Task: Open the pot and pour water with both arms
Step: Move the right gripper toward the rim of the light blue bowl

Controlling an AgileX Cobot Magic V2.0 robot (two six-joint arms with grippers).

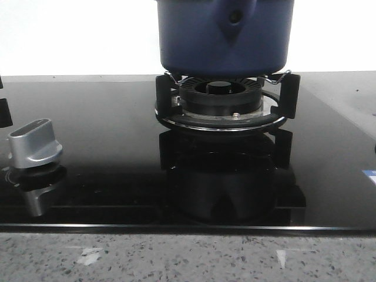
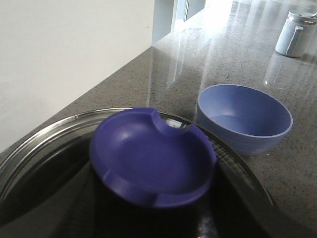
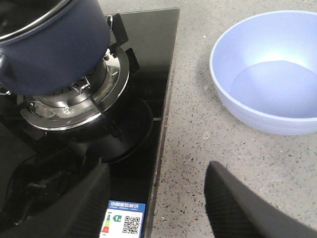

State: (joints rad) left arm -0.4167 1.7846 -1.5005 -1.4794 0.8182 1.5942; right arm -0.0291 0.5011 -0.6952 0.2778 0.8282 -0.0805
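The dark-blue pot [image 1: 223, 41] stands on the black burner grate [image 1: 220, 97]; the front view cuts off its top. It shows again as the pot [image 3: 49, 49] in the right wrist view. In the left wrist view a blue dished lid knob [image 2: 151, 158] sits on a glass lid with a steel rim [image 2: 44, 134]. My left gripper [image 2: 154, 191] reaches in at the knob, its dark fingers on either side and their tips hidden beneath it. My right gripper [image 3: 159, 168] hangs open over the stove's right edge, holding nothing.
A light-blue bowl [image 3: 270, 74] with water in it stands on the speckled counter to the right of the stove, also seen as the bowl [image 2: 245, 119]. A silver stove knob [image 1: 34, 144] sits at the front left. A white jar [image 2: 295, 33] stands farther along.
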